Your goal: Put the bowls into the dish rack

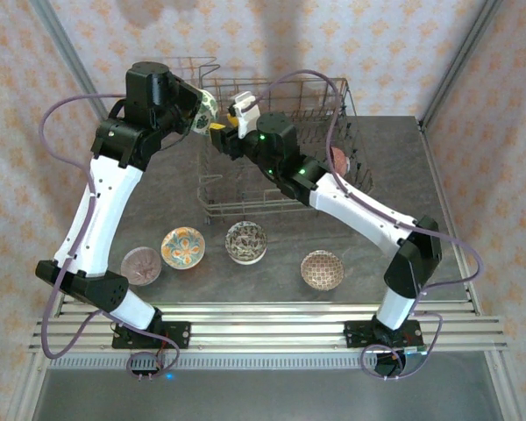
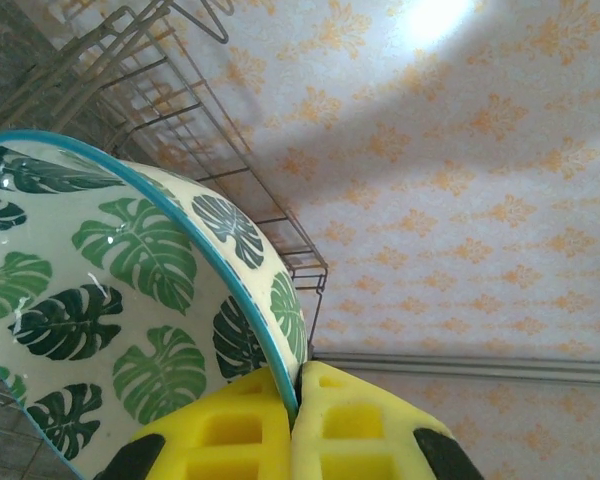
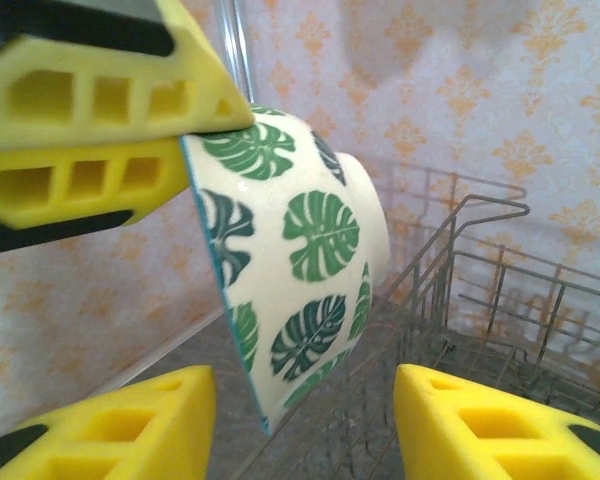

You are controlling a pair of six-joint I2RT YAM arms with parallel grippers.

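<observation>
Bowl inspected: a round cream ceramic bowl with green leaf print and teal rim (image 3: 300,270), held in the air at frame centre. At upper left, the left gripper (image 3: 195,140) is clenched on its rim. Along the bottom, my right gripper (image 3: 305,385) stands released, one finger on either side and neither touching. The grey wire dish rack (image 3: 480,260) lies lower right. I judge the bowl stiff, glazed, slippery and breakable, so a pinch across the rim suits it best.

Soft, even light keeps my bench (image 1: 403,175) bright, with only faint shadows under my arms. Blurred dark patches smudge the back wall (image 1: 377,53) near its top. From my left wrist, white glare burns out the wallpaper (image 2: 435,15) above a broad grey shadow. Small glints sit on the leaf-print bowl (image 2: 130,260). My right claw (image 3: 300,420) looks soft, too near the lens.
</observation>
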